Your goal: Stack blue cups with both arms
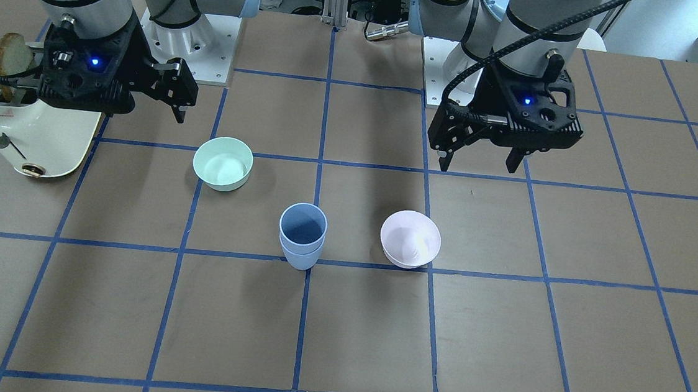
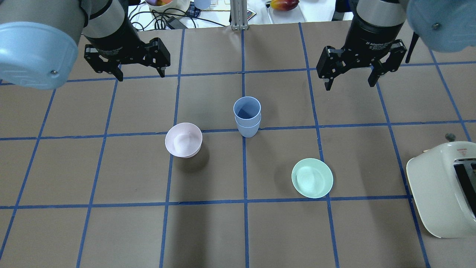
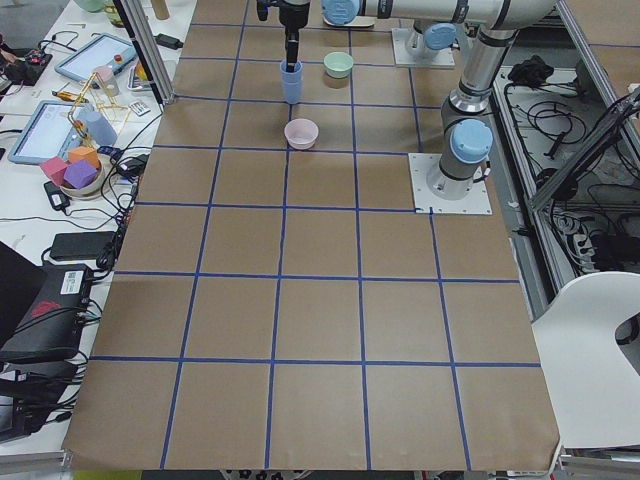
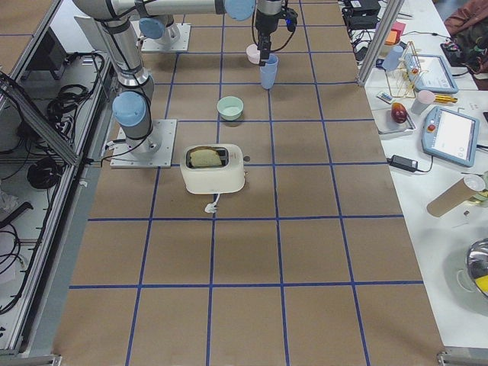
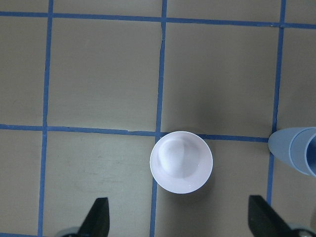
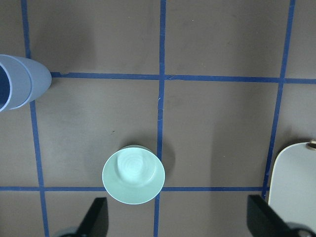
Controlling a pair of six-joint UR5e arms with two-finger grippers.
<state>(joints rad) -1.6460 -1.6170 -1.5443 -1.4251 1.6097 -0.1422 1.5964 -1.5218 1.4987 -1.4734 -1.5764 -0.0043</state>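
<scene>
The two blue cups (image 2: 247, 117) stand nested, one inside the other, upright at the table's middle; they also show in the front view (image 1: 302, 236), at the right edge of the left wrist view (image 5: 296, 153) and at the left edge of the right wrist view (image 6: 19, 81). My left gripper (image 2: 141, 76) is open and empty, raised above the table, behind and to the left of the cups. My right gripper (image 2: 349, 85) is open and empty, raised behind and to the right of them. Open fingers (image 5: 101, 219) frame each wrist view.
A pale pink bowl (image 2: 183, 140) sits left of the cups, under the left wrist camera (image 5: 181, 162). A mint-green bowl (image 2: 312, 178) sits front right, also seen in the right wrist view (image 6: 133, 174). A cream toaster (image 2: 442, 190) holding a bread slice (image 1: 11, 57) stands at the far right.
</scene>
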